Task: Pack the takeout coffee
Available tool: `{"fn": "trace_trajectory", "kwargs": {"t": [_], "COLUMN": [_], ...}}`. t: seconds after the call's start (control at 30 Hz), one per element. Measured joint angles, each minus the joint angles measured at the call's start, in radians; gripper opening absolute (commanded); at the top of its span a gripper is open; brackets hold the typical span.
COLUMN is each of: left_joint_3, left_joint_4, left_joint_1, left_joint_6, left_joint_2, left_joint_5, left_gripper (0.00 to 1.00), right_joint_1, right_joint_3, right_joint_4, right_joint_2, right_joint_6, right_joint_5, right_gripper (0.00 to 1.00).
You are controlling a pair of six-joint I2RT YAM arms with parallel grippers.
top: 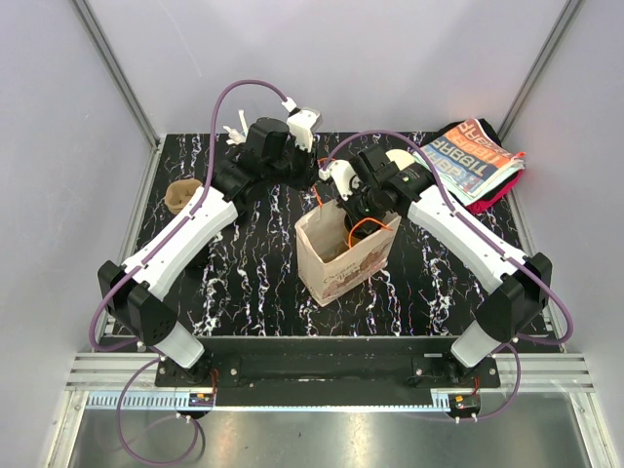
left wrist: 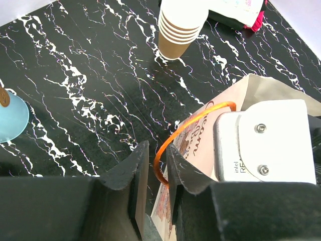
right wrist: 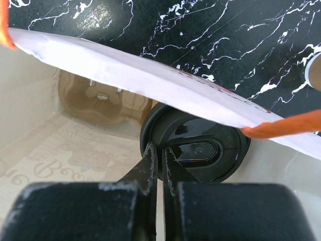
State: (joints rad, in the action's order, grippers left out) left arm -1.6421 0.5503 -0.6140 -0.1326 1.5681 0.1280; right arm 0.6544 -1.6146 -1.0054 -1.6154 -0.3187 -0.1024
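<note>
Brown paper bag (top: 341, 275) mid-table, both arms bent in toward it.
Top: left arm (top: 185, 234) reaches forward, then hooks right toward the bag's left rim. Right arm (top: 458, 229) slants in from the right, wrist dipped at the bag mouth. Brown object (top: 182, 197) sits on the table (top: 263, 292) just left of the left arm, outside the bag. Left wrist: left gripper (left wrist: 158, 150) fingers narrowly apart, orange handle (left wrist: 200, 114) threaded between them; clamped or loose, can't tell. Right wrist: right gripper (right wrist: 158, 149) closed, holding the takeout coffee cup by its black lid, pointing down inside the bag.
</note>
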Motion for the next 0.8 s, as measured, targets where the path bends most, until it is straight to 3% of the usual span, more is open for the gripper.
{"fn": "trace_trajectory", "kwargs": {"t": [0.8], "left_joint_3": [0.002], "left_joint_4": [0.000], "left_joint_1": [0.002], "left_joint_6": [-0.008], "left_joint_2": [0.000], "left_joint_5": [0.000], "left_gripper": [0.20], "right_joint_1": [0.000], "right_joint_3": [0.016], "right_joint_4": [0.040], "right_joint_2": [0.000], "right_joint_6": [-0.007], "right_joint_5": [0.005], "right_gripper": [0.00]}}
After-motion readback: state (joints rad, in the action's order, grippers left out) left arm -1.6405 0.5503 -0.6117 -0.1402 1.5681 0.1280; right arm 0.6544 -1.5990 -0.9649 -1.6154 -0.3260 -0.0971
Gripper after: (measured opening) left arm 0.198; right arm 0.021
